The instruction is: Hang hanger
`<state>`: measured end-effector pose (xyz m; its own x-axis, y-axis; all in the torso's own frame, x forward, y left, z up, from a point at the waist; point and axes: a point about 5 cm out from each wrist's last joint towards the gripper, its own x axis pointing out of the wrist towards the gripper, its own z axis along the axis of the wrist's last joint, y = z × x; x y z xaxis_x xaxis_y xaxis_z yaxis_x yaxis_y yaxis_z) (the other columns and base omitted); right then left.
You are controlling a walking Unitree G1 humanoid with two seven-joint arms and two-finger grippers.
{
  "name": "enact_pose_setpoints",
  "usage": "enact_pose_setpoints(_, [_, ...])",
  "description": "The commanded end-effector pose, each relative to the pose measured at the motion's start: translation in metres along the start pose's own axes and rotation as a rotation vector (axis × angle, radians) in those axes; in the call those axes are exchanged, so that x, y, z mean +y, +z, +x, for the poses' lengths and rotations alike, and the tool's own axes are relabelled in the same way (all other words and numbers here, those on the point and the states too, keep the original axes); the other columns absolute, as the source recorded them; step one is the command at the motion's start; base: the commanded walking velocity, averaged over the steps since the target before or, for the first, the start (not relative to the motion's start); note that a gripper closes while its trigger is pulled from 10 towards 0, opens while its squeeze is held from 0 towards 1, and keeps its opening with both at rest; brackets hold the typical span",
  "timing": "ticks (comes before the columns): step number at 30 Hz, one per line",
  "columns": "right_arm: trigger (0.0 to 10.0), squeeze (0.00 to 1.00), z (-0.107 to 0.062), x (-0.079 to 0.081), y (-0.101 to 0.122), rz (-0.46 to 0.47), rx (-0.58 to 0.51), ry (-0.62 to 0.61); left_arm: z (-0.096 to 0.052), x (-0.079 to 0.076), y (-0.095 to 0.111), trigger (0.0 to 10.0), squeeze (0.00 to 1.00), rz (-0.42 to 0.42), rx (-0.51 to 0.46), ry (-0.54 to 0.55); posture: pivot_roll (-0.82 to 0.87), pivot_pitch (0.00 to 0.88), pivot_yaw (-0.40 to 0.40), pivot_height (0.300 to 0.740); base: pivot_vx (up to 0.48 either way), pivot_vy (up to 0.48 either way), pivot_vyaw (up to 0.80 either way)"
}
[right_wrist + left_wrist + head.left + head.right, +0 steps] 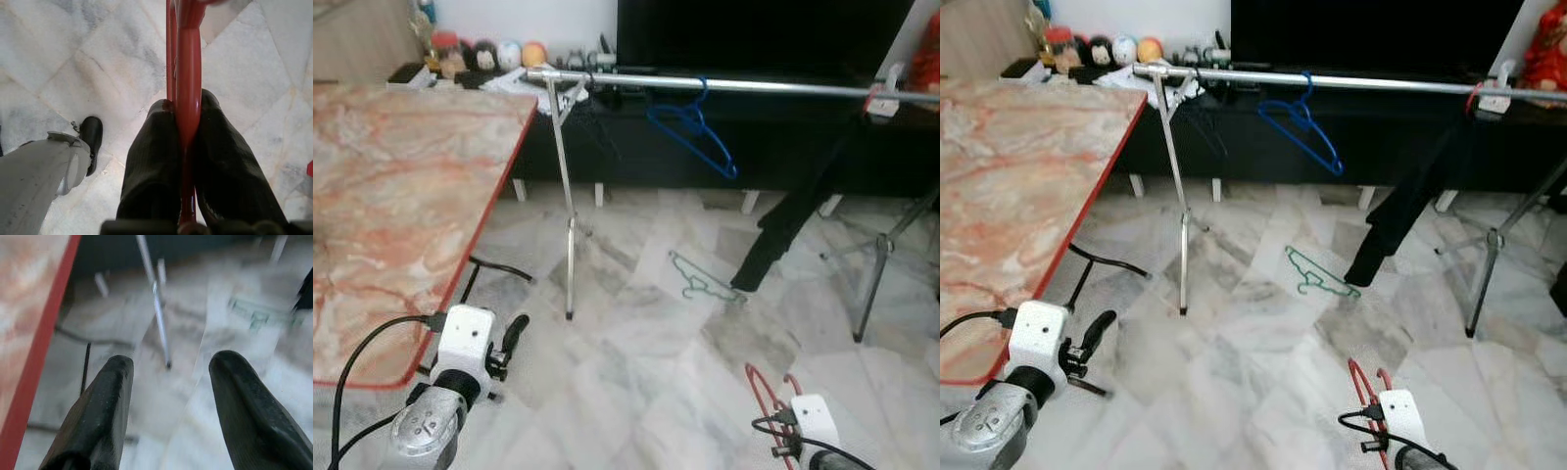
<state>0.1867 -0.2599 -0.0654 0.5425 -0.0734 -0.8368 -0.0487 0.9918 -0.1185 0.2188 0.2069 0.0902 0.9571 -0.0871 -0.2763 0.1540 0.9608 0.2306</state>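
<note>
Red hanger (189, 63) was clamped between the right gripper's (186, 122) two black fingers, high over the marble floor (636, 372).

Its frame was thin, glossy red, seen edge-on in the right wrist view; in the head views its curved top (766, 392) rose above the white wrist block. The hangers in view included the red one held, one blue hanger (693, 132) hooked on the silver rail (754, 87), and one green hanger (702, 279) lying flat on the floor beneath the rail, near a black garment (783, 230) hanging from it. The left gripper (168, 382) hung beside the red-edged marble table (401, 196), fingers spread wide and holding nothing.
</note>
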Motion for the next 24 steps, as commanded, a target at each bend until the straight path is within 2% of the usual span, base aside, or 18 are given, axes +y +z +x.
enact_pose_setpoints(1, [10.0,0.0,0.001,0.001,0.004,0.013,-0.015,0.003,0.002,0.003,-0.016,10.0,0.0,0.012,0.06,0.003,0.02,0.079,-0.054,0.74,0.0,0.0,0.0])
enact_pose_setpoints(3, [10.0,0.0,0.001,0.001,0.004,0.014,-0.015,0.002,0.005,0.003,-0.026,10.0,0.0,0.002,0.093,0.001,0.02,0.079,-0.054,0.74,0.0,0.0,0.0])
enact_pose_setpoints(6, [10.0,0.0,0.001,0.001,0.005,0.013,-0.017,0.002,0.01,0.001,-0.068,10.0,0.0,-0.012,0.231,-0.01,0.01,0.078,-0.053,0.74,0.0,0.0,0.0])
enact_pose_setpoints(8, [10.0,0.0,0.001,0.001,0.005,0.013,-0.017,0.002,0.01,0.001,-0.073,10.0,0.0,-0.017,0.248,-0.009,0.01,0.078,-0.053,0.74,0.0,0.0,0.0])
enact_pose_setpoints(9, [10.0,0.0,0.001,0.001,0.004,0.017,-0.018,0.0,0.009,0.0,-0.086,10.0,0.0,-0.025,0.295,-0.017,0.01,0.077,-0.052,0.74,0.0,0.0,0.0])
enact_pose_setpoints(13, [10.0,0.0,0.001,0.001,0.004,0.018,-0.017,-0.002,0.008,-0.002,-0.102,10.0,0.0,-0.024,0.35,-0.026,0.01,0.074,-0.055,0.74,0.0,0.0,0.0])
enact_pose_setpoints(18, [10.0,0.0,0.001,0.001,0.004,0.015,-0.015,0.0,0.008,-0.007,-0.131,10.0,0.0,-0.022,0.451,-0.032,0.01,0.066,-0.057,0.74,0.0,0.0,0.0])
enact_pose_setpoints(20, [10.0,0.0,0.001,0.001,0.004,0.016,-0.015,0.0,0.008,-0.007,-0.135,10.0,0.0,-0.025,0.462,-0.031,0.01,0.066,-0.057,0.74,0.0,0.0,0.0])
enact_pose_setpoints(24, [10.0,0.0,0.001,0.001,0.004,0.019,-0.017,-0.002,0.001,-0.01,-0.157,10.0,0.0,-0.077,0.562,0.01,0.01,0.064,-0.056,0.74,0.0,0.0,0.0])
